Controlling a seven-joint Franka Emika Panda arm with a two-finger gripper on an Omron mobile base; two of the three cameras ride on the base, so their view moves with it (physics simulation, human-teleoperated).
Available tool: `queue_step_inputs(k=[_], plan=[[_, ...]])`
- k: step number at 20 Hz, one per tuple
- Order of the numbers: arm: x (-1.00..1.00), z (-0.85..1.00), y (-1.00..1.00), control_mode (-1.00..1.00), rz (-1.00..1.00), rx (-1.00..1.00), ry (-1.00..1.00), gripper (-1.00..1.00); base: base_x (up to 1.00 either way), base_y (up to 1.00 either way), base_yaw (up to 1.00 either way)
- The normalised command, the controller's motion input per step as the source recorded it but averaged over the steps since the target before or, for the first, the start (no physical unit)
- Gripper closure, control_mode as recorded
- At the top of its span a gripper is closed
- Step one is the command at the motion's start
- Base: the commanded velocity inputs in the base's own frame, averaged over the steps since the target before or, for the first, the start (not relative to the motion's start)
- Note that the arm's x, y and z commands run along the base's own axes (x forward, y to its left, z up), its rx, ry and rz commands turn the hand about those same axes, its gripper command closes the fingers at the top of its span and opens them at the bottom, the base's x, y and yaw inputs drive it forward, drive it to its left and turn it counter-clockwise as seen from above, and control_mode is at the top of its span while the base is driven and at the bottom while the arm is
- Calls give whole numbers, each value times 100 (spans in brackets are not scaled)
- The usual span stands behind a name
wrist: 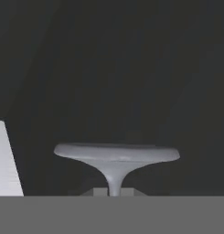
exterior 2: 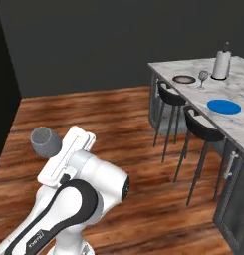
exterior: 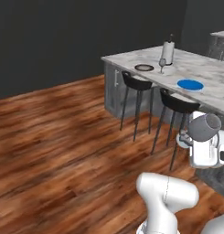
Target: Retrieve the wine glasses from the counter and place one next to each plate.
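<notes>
My gripper [wrist: 114,193] is shut on the stem of a wine glass. In the hand view its round foot [wrist: 117,153] spreads just above the fingertips. The held glass's greyish bowl [exterior: 205,127] sticks out past the hand [exterior: 204,153], well short of the island; the right base view shows the bowl too [exterior 2: 45,142]. A second wine glass [exterior: 162,64] [exterior 2: 202,77] stands upright on the island beside the brown-rimmed plate [exterior: 144,67] [exterior 2: 183,79]. The blue plate [exterior: 190,84] [exterior 2: 223,106] lies further along, with no glass beside it. A corner of the counter [exterior: 221,34] shows at the far right.
The marble island [exterior: 209,68] [exterior 2: 243,89] carries a paper towel roll [exterior: 168,52] [exterior 2: 221,63]. Two black stools [exterior: 137,82] [exterior: 179,103] stand along its near side. Wooden floor [exterior: 63,137] lies open to the left, and a dark wall is behind.
</notes>
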Motion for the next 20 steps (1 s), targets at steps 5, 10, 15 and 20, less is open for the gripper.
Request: queue_step_inputs(k=[5,10,15,20], plan=[[0,0,0,100,0,0,0,100,66,58,-84],[0,0,0,100,0,0,0,100,86,66,-79],[0,0,0,100,0,0,0,100,100,89,-61],[0,0,0,100,0,0,0,100,97,100,-41]])
